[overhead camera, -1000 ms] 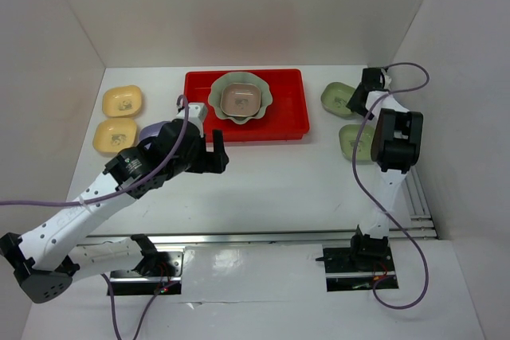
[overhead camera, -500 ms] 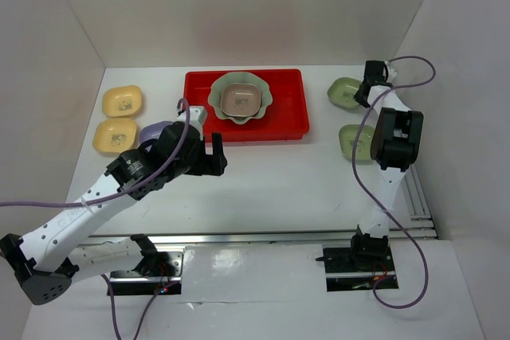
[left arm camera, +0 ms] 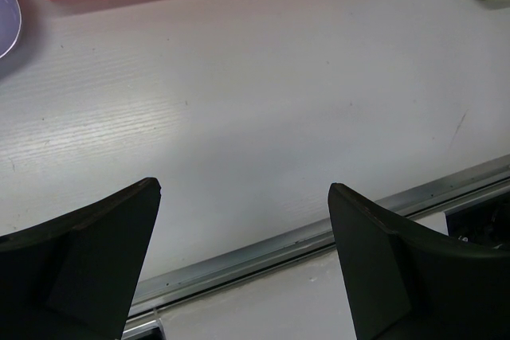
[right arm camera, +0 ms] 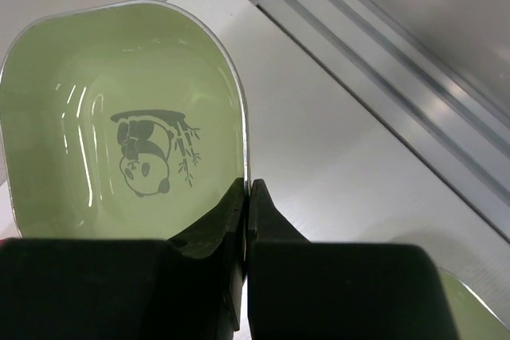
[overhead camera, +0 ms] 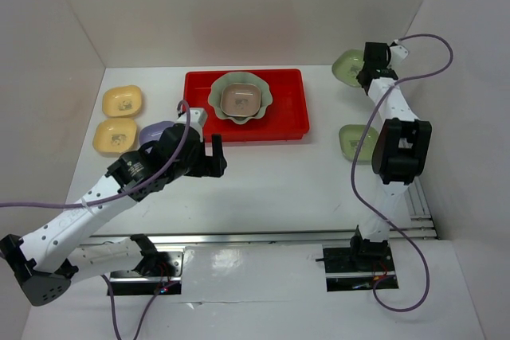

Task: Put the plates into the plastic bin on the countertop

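Top external: table point(overhead camera: 271, 189) walled, white. Bin point(overhead camera: 287, 105) centre-back, scalloped dish point(overhead camera: 217, 99) inside with tan dish point(overhead camera: 241, 99) nested in it, stacked to save room, I'd say. Right arm point(overhead camera: 398, 149) stretched far back-right; right end effector point(overhead camera: 370, 65) clamped on rim of green dish point(overhead camera: 347, 65), thin edge likely only purchase; dish right of bin, seemingly off table. Left arm point(overhead camera: 119, 181) held high; left end effector point(overhead camera: 213, 153) wide apart, empty, near lavender dish point(overhead camera: 155, 129). Yellow dishes point(overhead camera: 122, 101), second green dish point(overhead camera: 356, 141) outside bin.
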`<action>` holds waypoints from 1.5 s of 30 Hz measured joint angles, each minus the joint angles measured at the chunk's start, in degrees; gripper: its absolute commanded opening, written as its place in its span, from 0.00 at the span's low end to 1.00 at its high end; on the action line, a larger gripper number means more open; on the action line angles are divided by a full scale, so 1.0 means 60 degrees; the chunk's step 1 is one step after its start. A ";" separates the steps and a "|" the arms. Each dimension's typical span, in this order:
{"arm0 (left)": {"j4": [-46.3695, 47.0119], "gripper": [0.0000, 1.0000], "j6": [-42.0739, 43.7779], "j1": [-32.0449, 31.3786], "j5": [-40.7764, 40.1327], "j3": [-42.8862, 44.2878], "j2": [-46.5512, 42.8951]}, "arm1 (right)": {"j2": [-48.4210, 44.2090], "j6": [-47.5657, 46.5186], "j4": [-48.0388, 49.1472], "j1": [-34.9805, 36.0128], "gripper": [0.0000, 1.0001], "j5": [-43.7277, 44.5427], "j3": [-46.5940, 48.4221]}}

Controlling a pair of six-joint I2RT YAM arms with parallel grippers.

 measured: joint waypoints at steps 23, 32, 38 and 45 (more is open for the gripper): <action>0.0211 1.00 -0.0007 0.0138 0.0047 -0.0477 -0.0051 | -0.0441 -0.1224 0.0922 0.4492 0.00 -0.0692 0.0586; 0.0259 1.00 0.0015 0.0262 0.0109 -0.0543 -0.0463 | 0.1847 -0.1260 0.0772 0.5340 0.00 -0.1118 0.1202; 0.0317 1.00 0.0022 0.0379 0.0204 -0.0579 -0.0495 | 0.2455 -0.1188 0.0444 0.5716 0.01 -0.1078 0.1836; 0.0375 1.00 0.0022 0.0477 0.0364 -0.0670 -0.0648 | 0.2626 -0.1100 0.0441 0.5883 0.21 -0.0922 0.2739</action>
